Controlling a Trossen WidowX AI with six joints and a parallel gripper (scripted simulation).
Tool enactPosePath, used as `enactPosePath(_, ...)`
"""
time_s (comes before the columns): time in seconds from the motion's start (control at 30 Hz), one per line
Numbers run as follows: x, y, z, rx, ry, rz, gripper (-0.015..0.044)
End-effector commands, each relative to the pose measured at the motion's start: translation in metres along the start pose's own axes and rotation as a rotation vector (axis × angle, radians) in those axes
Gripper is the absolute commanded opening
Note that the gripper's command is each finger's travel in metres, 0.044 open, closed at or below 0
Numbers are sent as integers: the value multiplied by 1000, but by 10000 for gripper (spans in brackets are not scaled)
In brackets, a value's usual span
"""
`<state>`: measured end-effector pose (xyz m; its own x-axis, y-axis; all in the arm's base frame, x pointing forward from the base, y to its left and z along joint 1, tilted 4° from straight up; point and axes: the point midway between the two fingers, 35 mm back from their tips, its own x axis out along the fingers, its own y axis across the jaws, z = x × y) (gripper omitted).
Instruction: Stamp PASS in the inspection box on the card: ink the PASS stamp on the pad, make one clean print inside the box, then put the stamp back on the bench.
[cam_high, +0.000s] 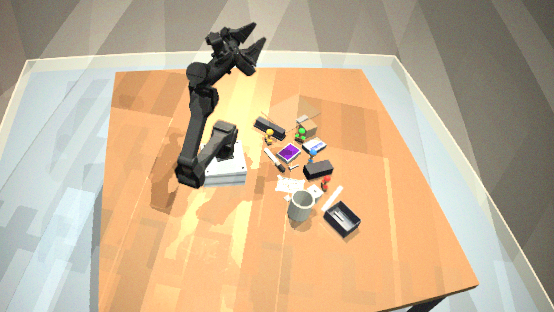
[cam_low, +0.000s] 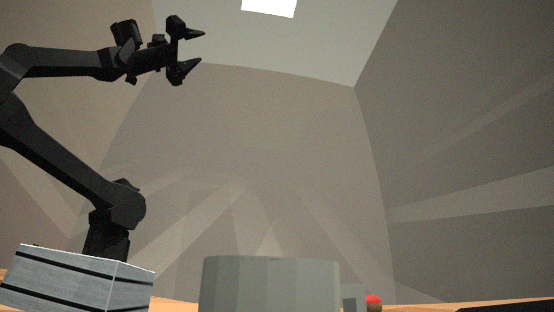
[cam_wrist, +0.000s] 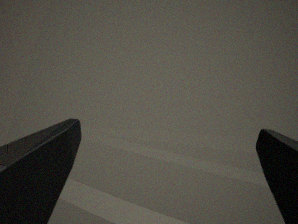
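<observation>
My gripper (cam_high: 260, 31) (cam_low: 203, 46) (cam_wrist: 170, 133) is open and empty, raised high above the bench and far from the objects. A purple ink pad (cam_high: 288, 152) lies open among them. Small stamp-like pieces with coloured knobs stand around it: yellow (cam_high: 269, 132), green (cam_high: 301, 131), blue (cam_high: 313, 152) and red (cam_high: 327, 178) (cam_low: 373, 300). No lettering is readable, so I cannot tell which is PASS. A white sheet with faint marks (cam_high: 289, 184) lies in front of the pad; a white piece with a bluish patch (cam_high: 314, 145) lies to its right. I cannot tell which is the card or see the inspection box.
A grey mug (cam_high: 300, 207) (cam_low: 270, 285) stands near the marked sheet. A black open tray (cam_high: 342, 219) is right of it. A black block (cam_high: 318, 169), a long black piece (cam_high: 269, 128), a brown box (cam_high: 307, 127), a marker-like stick (cam_high: 274, 159) and a white strip (cam_high: 332, 198) lie nearby.
</observation>
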<state>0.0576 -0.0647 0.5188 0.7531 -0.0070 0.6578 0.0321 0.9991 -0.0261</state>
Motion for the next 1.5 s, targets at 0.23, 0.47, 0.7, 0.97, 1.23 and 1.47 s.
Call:
enactPosePath(0.23, 36, 72, -42, -128, 148, 137, 216)
enactPosePath(0.47, 71, 141, -115, -189, 413, 283, 216)
enactPosePath(0.7, 86, 190, -229, -198, 792, 366, 216)
enactPosePath(0.97, 67, 199, -362, -133, 1259, 321, 216)
enactPosePath(1.23, -1, 184, -481, -25, 1810, 169, 216)
enactPosePath(1.47, -82, 157, -548, 100, 2275, -99, 216)
